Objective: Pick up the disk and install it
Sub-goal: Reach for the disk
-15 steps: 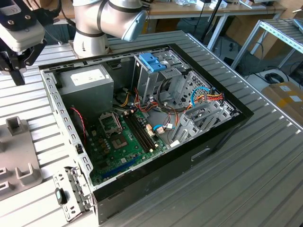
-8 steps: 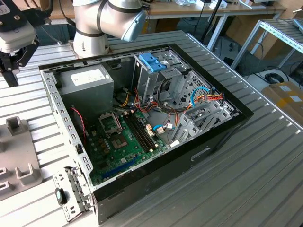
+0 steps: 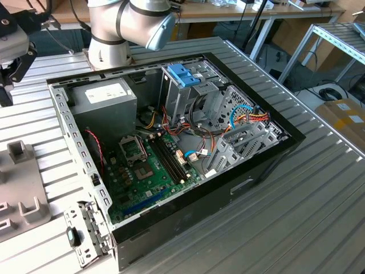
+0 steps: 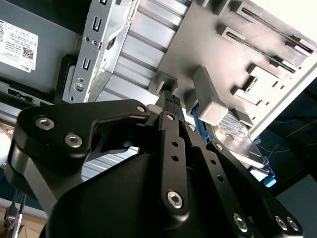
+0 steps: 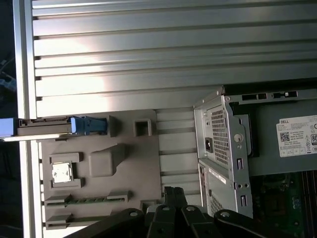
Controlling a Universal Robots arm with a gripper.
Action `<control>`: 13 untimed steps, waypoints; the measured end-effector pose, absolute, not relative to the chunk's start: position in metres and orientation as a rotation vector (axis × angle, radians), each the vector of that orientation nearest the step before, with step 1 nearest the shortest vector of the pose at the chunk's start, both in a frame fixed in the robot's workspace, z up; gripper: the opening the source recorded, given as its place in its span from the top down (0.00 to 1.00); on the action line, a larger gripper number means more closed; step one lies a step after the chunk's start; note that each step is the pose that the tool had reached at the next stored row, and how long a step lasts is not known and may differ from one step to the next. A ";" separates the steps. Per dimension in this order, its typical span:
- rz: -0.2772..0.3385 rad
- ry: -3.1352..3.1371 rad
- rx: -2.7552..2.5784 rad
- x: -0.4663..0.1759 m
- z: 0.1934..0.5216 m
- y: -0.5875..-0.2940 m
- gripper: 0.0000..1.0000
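One disk (image 5: 44, 130) waits for you, standing on edge at one end of the grey holder plate (image 5: 143, 163). One gripper (image 5: 173, 192) hangs over the plate's opposite end, fingers together and empty, well apart from the disk. One open computer case (image 3: 256, 171) sits beside the plate. One raised grey block (image 4: 208, 99) on the plate partly hides the disk from you.

Ribbed metal table (image 3: 319, 217) bears open computer case (image 3: 228, 194) and grey fixture plate (image 3: 23, 184).
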State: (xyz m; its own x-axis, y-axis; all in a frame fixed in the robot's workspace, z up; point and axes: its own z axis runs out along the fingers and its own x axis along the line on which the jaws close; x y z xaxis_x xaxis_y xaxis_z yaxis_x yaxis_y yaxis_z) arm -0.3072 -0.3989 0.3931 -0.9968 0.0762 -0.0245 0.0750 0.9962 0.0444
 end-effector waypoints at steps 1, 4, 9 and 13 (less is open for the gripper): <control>0.068 3.113 0.118 -0.309 0.393 -0.399 0.90; 0.068 3.112 0.118 -0.314 0.393 -0.399 0.90; 0.068 3.113 0.118 -0.320 0.393 -0.399 0.90; 0.068 3.113 0.118 -0.328 0.393 -0.399 0.90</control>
